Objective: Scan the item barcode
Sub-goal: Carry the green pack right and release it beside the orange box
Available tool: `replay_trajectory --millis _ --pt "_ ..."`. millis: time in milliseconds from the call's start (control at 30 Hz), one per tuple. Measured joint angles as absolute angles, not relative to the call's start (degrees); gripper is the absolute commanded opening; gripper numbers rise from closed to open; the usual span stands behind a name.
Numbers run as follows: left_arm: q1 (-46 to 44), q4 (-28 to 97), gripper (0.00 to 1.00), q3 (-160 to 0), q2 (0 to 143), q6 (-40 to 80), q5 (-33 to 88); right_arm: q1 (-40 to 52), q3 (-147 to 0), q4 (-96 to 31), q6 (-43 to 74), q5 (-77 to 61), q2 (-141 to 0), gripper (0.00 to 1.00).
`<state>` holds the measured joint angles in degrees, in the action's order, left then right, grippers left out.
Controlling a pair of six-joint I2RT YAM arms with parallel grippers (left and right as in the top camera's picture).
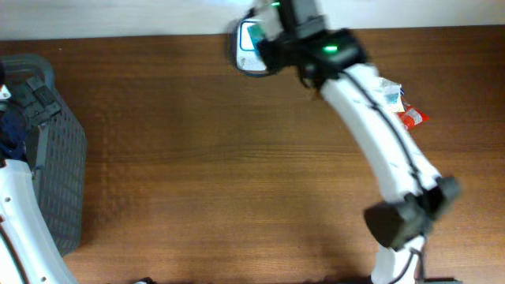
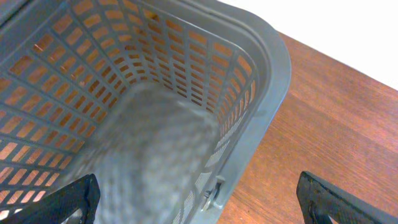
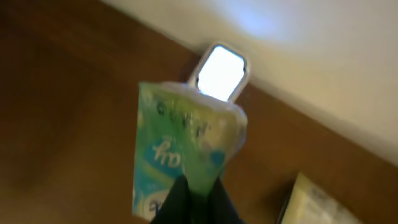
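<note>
Brown wood-grain worktop (image 1: 221,158) is running up to a pale wall at the far edge, and that is where the work is happening. The green pouch (image 3: 183,155) is hanging in the air just in front of the scanner (image 3: 221,71), its top seam nearly meeting the glowing window. It is looking light and soft, a thin film sachet likely to crumple and swing under any quick move. It is also glossy, so probably slippery. Taking it by a flat sealed edge seems the sound choice, since that is leaving the printed face clear for the barcode. The right end effector (image 3: 194,194) is doing just that, its fingers clamped tight on the pouch's lower edge.

The right wrist view is showing the grip and the pouch's face, plus a pale packet (image 3: 314,199) lying nearby. Whether a barcode is facing the window I cannot tell. The overhead view is hiding part of the pouch beneath the arm, yet it is revealing a white packet (image 1: 388,91) and a red packet (image 1: 412,118) beside the arm, and a grey basket (image 2: 273,74) well apart at the left edge. The left wrist view is showing the left end effector (image 2: 205,199), spread fully wide, holding nothing, hovering over that basket.
</note>
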<state>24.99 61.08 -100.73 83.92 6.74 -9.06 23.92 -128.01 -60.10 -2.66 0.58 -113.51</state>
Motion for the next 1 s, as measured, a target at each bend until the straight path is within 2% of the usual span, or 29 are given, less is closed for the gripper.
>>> replay_trajectory --millis 167,300,433,600,633,667,700,733,767,833,1000 --pt "24.99 61.06 0.99 -100.73 83.92 6.74 -9.04 15.35 -128.01 -78.91 9.91 -1.67 -111.33 0.04" --pt "24.99 61.08 0.99 -100.73 83.92 6.74 -9.06 6.72 -127.02 -84.58 13.91 -1.78 -112.33 0.04" --pt "24.99 61.08 0.99 -100.73 83.92 6.74 -9.04 -0.86 -120.4 -83.2 16.95 1.65 -113.14 0.04" --pt "24.99 61.08 0.99 -100.73 83.92 6.74 -9.04 -6.92 -103.81 -71.85 20.49 4.05 -114.24 0.05" --pt "24.99 61.08 0.99 -100.73 83.92 6.74 -9.04 -8.14 -100.49 -69.69 21.15 4.27 -114.65 0.13" --pt "24.99 61.1 0.99 -100.73 83.92 6.74 -9.04 -9.15 -98.08 -68.1 21.52 4.51 -114.83 0.28" --pt "24.99 61.08 0.99 -100.73 83.92 6.74 -9.04 -10.09 -96.27 -67.4 21.74 4.71 -115.0 0.49" --pt "24.99 61.08 0.99 -100.73 83.92 6.74 -9.04 -10.85 -95.0 -67.05 22.35 4.93 -115.02 0.75" --pt "24.99 61.08 0.99 -100.73 83.92 6.74 -9.06 -11.46 -94.28 -67.0 22.59 4.93 -115.02 0.92" --pt "24.99 61.08 0.99 -100.73 83.92 6.74 -9.06 -12.23 -94.06 -66.96 22.74 5.08 -115.02 0.97" --pt "24.99 61.08 0.99 -100.73 83.92 6.74 -9.04 -12.84 -94.43 -68.66 21.37 3.09 -115.02 0.97"
